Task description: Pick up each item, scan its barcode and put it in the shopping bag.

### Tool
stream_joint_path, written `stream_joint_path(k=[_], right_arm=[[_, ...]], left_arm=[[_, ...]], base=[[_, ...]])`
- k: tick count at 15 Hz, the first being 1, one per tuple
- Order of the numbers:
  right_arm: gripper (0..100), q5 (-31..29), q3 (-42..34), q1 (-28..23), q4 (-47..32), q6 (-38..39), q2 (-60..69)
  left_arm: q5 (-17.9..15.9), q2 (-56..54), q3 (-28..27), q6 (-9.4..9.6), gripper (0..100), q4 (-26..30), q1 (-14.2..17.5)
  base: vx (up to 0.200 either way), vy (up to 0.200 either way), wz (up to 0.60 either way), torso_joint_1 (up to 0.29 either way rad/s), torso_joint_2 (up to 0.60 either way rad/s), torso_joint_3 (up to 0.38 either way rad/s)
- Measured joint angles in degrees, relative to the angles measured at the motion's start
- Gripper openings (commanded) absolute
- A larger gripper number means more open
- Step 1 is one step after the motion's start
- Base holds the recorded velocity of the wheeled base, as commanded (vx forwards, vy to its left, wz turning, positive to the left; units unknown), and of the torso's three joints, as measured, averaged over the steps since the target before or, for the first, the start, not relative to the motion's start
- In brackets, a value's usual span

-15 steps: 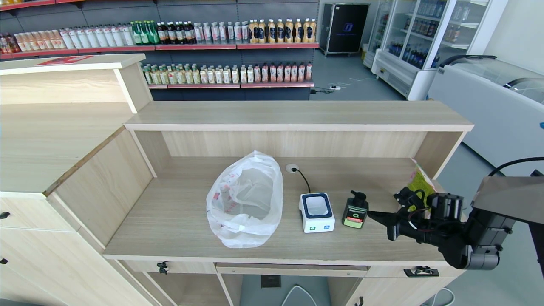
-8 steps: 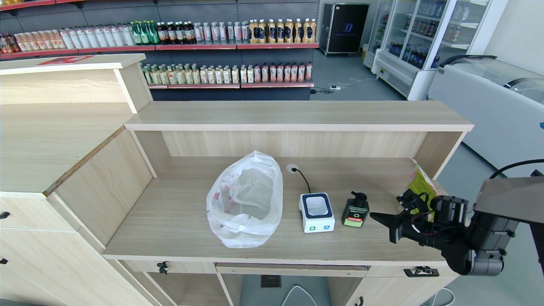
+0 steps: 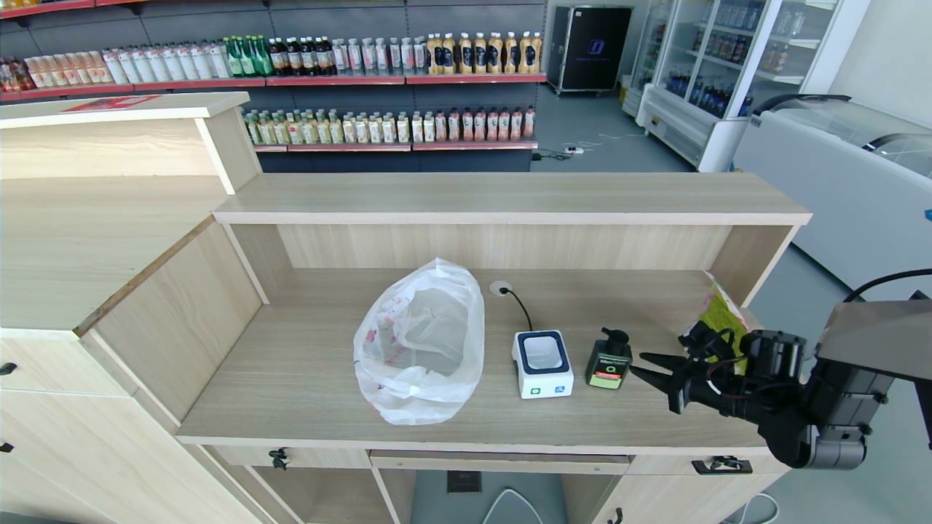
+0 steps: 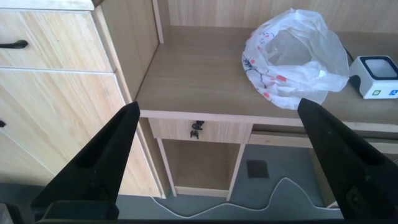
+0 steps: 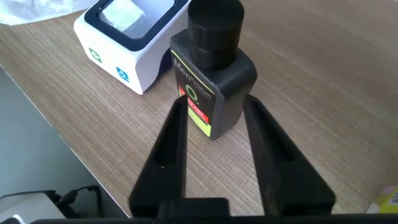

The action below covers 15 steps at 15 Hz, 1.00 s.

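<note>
The right gripper [image 3: 641, 362] is partly open and holds nothing. It lies low over the wooden counter [image 3: 291, 364], and in the right wrist view its two black fingers [image 5: 171, 143] point at the bottle but stop short of it, their tips overlapping it in the view. The bottle [image 3: 609, 364] stands upright just right of the scanner [image 3: 542, 362]. It is dark with a black pump cap, and its front label carries a green ring, a red band below it and a line of pale lettering up the side.

The scanner is a white box with a dark-blue frame round its glass window and two small marks on its front face, one green and one blue. A black cable [image 3: 518, 306] runs from it to a hole in the counter.

The shopping bag [image 3: 422, 342] — thin white plastic with red print — lies slumped and open to the scanner's left. A green and yellow packet [image 3: 721, 316] leans at the counter's right end.

The left gripper [image 4: 214, 109] is spread wide and empty, high in front of the counter's left corner.
</note>
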<state>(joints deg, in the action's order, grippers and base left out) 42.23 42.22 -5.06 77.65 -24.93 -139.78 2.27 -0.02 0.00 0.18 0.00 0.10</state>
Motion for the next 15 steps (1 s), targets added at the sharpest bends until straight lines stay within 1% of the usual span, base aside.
stream_joint_path(k=[2,7,12,15], right_arm=[[100,-0.13,1.08,-0.09,-0.33,0.13,0.06],[100,0.28,7.91,0.11,-3.02,0.6,-3.08],[100,6.29,12.56,1.12,-3.16,1.23,-7.58],[100,7.03,14.81,2.01,-3.23,1.32,-9.59]], left_arm=[[0.0,0.0,0.0,0.0,100,0.0,-0.05],[0.0,0.0,0.0,-0.02,100,0.0,-0.02],[0.0,0.0,0.0,0.0,100,0.0,-0.05],[0.0,0.0,0.0,0.0,100,0.0,-0.05]], base=[[0.0,0.0,0.0,0.0,0.0,0.0],[0.0,0.0,0.0,0.0,0.0,0.0],[0.0,0.0,0.0,0.0,0.0,0.0],[0.0,0.0,0.0,0.0,0.0,0.0]])
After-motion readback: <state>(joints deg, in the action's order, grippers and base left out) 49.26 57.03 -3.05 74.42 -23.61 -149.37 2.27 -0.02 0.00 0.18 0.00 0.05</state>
